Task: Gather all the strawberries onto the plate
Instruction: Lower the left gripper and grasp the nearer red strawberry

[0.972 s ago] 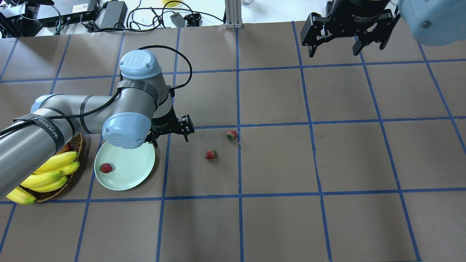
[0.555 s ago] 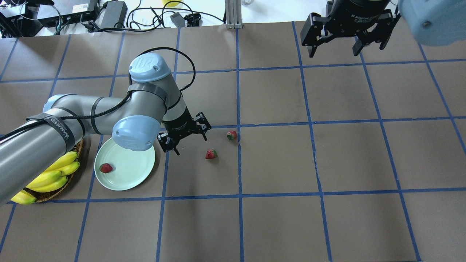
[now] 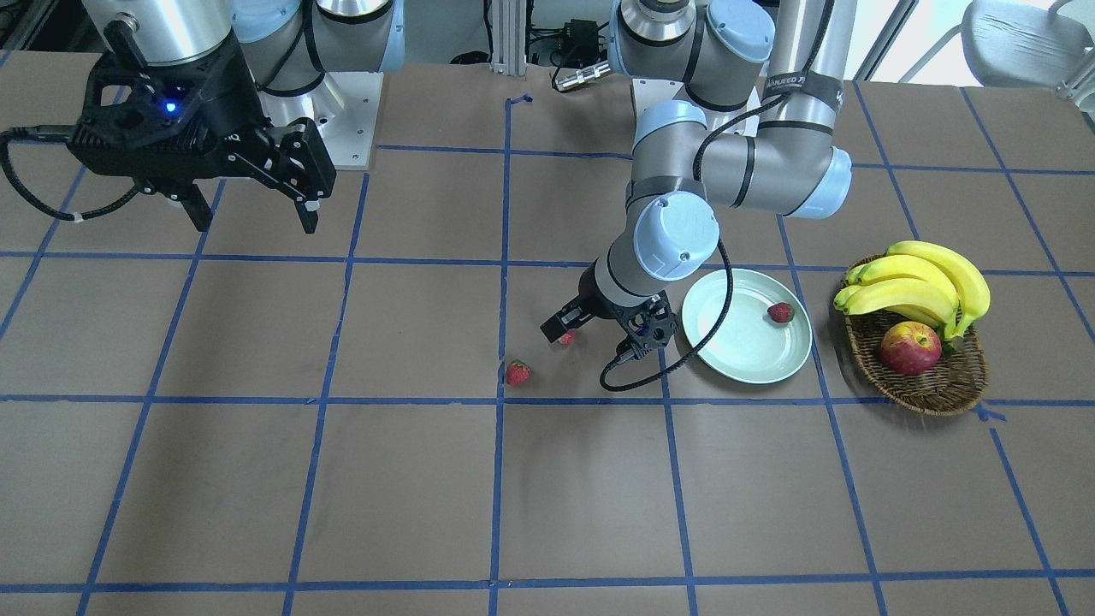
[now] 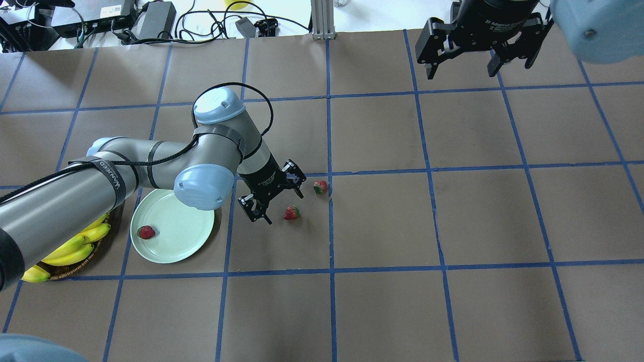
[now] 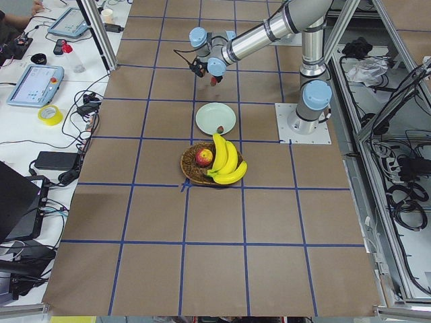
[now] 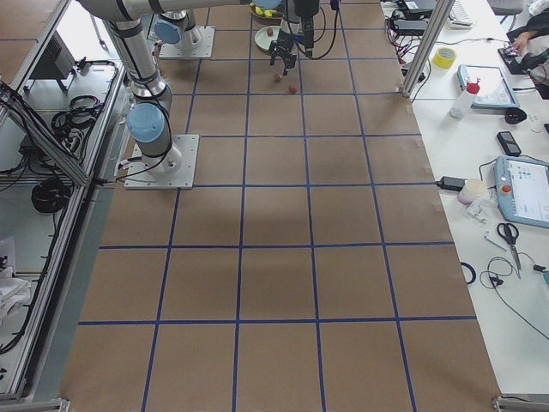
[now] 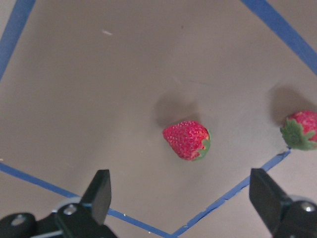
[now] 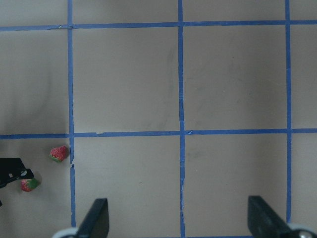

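Observation:
One strawberry (image 4: 146, 232) lies in the mint-green plate (image 4: 176, 241), also seen in the front view (image 3: 779, 312) on the plate (image 3: 744, 346). Two strawberries lie on the table: one (image 4: 291, 212) just right of my left gripper (image 4: 284, 208), the other (image 4: 320, 187) a little beyond it. The left gripper is open and empty, low over the table. In the left wrist view the nearer strawberry (image 7: 187, 140) lies ahead between the open fingers (image 7: 99, 193), the other strawberry (image 7: 301, 130) at the right edge. My right gripper (image 4: 460, 74) is open and empty, high at the far right.
A wicker basket (image 3: 932, 389) with bananas (image 3: 920, 278) and a red-yellow apple (image 3: 909, 347) stands beside the plate. A black cable (image 3: 659, 368) loops down from the left wrist next to the plate's rim. Blue tape lines grid the brown table (image 4: 453, 226).
My left arm has swung right, from over the plate's edge to beside the nearer table strawberry, gripper staying open. The strawberries and the right arm have not moved.

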Robot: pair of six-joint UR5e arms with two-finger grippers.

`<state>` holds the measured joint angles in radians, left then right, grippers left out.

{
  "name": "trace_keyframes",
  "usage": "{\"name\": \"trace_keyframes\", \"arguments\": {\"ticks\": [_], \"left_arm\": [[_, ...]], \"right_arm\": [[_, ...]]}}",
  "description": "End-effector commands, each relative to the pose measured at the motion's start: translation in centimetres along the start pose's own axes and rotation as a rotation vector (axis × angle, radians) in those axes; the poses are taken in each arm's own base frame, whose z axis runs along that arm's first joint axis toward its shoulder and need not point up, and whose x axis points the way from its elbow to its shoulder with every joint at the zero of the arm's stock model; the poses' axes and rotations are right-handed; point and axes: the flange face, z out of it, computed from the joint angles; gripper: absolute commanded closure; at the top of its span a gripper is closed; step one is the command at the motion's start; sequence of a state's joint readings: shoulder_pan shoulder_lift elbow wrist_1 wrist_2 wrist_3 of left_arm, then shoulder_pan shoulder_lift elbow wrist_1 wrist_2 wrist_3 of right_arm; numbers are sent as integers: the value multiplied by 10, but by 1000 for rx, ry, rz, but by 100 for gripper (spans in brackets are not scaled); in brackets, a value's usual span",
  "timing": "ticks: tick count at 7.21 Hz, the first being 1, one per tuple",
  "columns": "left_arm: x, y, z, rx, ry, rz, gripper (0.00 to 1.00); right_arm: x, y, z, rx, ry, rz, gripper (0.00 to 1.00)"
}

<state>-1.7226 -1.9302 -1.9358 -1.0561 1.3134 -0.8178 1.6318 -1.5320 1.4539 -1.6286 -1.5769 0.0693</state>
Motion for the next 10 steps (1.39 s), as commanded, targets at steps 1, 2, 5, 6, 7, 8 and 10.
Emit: {"name": "trace_keyframes", "arguments": {"ticks": [1,2,5,6,7,8,10], "left_arm": [[3,-9,17,-5,-2,-6,2],[3,-9,20,-12,-6,-8,11],[8,0,23,-64,26,7,100],[8,0,18,-50,25,17,100],[6,-2,11,-4,1,38,100],[3,-5,-3,77,-35,100,100],[-2,-11,-44,209,-117,182,100]], "right_arm": [[-1,1,-1,-2,-9,1,0],[-1,1,-1,-2,-12,1,0],[-1,1,-1,-2,-12,1,0],[-1,1,-2,-5,-12,4,0],[0,3,-3,-9,-11,4,0],[0,3,-3,-9,-11,2,0],[0,3,-2,-11,-11,4,0]]}}
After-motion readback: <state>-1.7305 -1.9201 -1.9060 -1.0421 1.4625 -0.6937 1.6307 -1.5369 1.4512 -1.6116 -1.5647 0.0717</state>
